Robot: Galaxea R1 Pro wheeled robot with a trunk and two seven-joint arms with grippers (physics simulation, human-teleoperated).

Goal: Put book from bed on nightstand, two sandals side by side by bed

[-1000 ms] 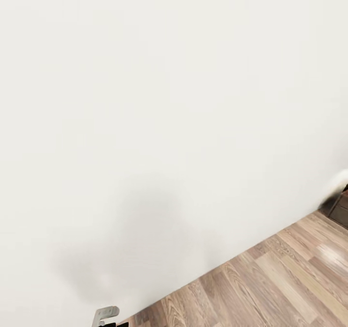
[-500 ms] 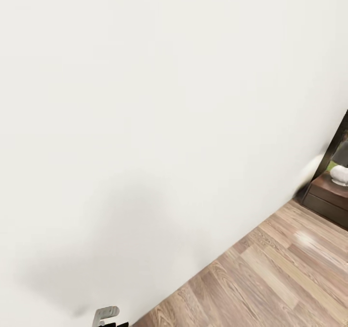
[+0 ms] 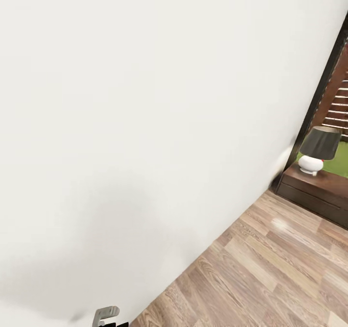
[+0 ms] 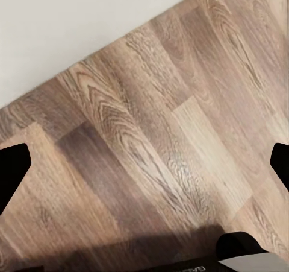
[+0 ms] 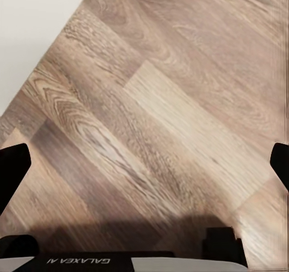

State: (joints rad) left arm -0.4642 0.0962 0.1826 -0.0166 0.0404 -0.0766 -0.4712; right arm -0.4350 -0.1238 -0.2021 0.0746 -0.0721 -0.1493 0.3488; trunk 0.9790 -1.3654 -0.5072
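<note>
A low nightstand (image 3: 314, 194) of dark reddish-brown wood stands at the far right against the white wall, cut off by the picture's edge. The book, the bed and the two sandals are out of view. My left gripper (image 4: 144, 166) hangs open over bare wood-plank floor, its dark fingertips (image 4: 12, 169) far apart and nothing between them. My right gripper (image 5: 144, 166) is open in the same way over the floor, close to the foot of the wall, with its fingertips (image 5: 13, 169) spread wide.
A white wall (image 3: 145, 124) takes up most of the head view, very close on my left. On the nightstand stands a lamp (image 3: 316, 150) with a white base and dark shade. Behind it is a dark-framed window (image 3: 328, 70). Plank floor (image 3: 270, 274) opens to the right.
The whole head view has swung to the right, so the camera moved. The nightstand, lamp and window frame have come into sight at the right edge. Both grippers stay open.
</note>
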